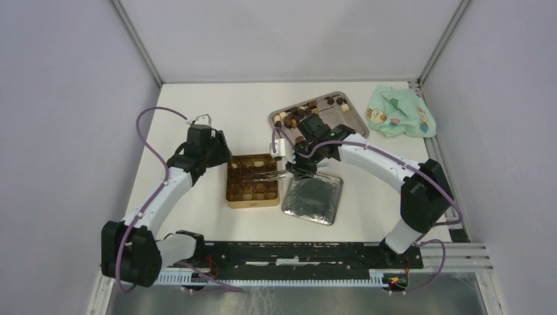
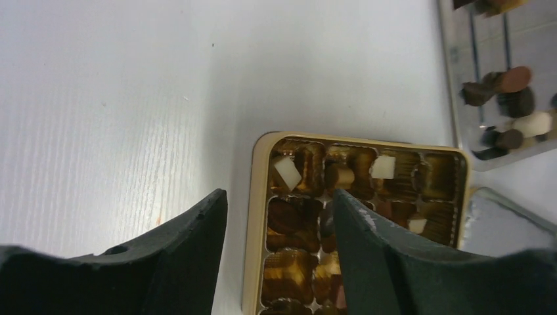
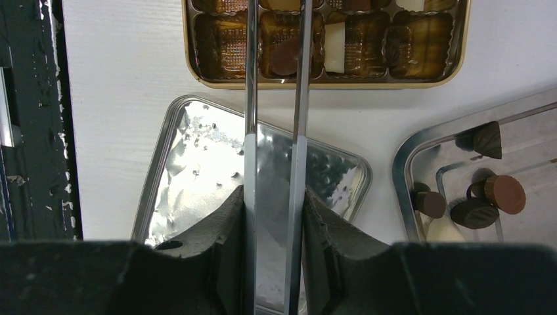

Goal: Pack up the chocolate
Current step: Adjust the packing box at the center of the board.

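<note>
right claw (image 3: 272,216) is pinching the tongs (image 3: 250,98), blades pointing straight ahead, straddling a chocolate (image 3: 284,59) in the tin (image 3: 328,83); left claw (image 2: 279,223) is hanging spread.

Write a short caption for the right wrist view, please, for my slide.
The right gripper holds silver tongs, a round brown chocolate between their arms, at the gold tin.

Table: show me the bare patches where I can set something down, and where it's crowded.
Bare: the back strip of the table, between back wall, left gripper and chocolate tray; also the near strip between gold tin and base rail. Crowded: the centre, where tin, tongs, silver lid and tray nearly meet under the right gripper.
</note>
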Tool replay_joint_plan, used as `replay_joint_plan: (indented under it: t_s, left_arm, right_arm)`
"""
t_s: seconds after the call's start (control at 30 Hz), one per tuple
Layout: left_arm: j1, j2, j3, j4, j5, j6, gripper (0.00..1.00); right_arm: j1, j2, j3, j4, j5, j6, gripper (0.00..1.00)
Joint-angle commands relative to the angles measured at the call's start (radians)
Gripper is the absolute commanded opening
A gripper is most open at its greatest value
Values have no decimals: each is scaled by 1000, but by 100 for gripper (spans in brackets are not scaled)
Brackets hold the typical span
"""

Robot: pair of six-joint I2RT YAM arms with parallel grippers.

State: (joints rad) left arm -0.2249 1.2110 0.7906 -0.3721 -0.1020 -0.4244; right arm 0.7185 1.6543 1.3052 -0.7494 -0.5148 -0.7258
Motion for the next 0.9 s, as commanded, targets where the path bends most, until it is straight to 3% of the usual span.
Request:
replay_joint_plan:
  t_s: [0.0, 0.17, 0.3, 0.47, 0.7, 0.87]
  left_arm:
    - [0, -143, 21, -45, -14, -82, 69]
    - [-1, -283, 0, -62, 19, -126, 79]
    - [0, -363, -7, -75, 55, -170, 81]
    - [1, -454, -30, -77, 90, -230, 82]
    - [-1, -558, -70, -40, 152, -295, 83]
    - [-1, -649, -192, 131, 245, -410, 97]
  right_arm:
    - [3, 9, 42, 38, 15, 28, 10]
    - [5, 18, 43, 36, -1, 37, 33]
    - [3, 16, 58, 32, -30, 47, 41]
    - [-3, 10, 65, 25, -60, 54, 42]
    - [-87, -34, 78, 4, -207, 52, 35]
    - [-209, -104, 15, 28, -301, 56, 35]
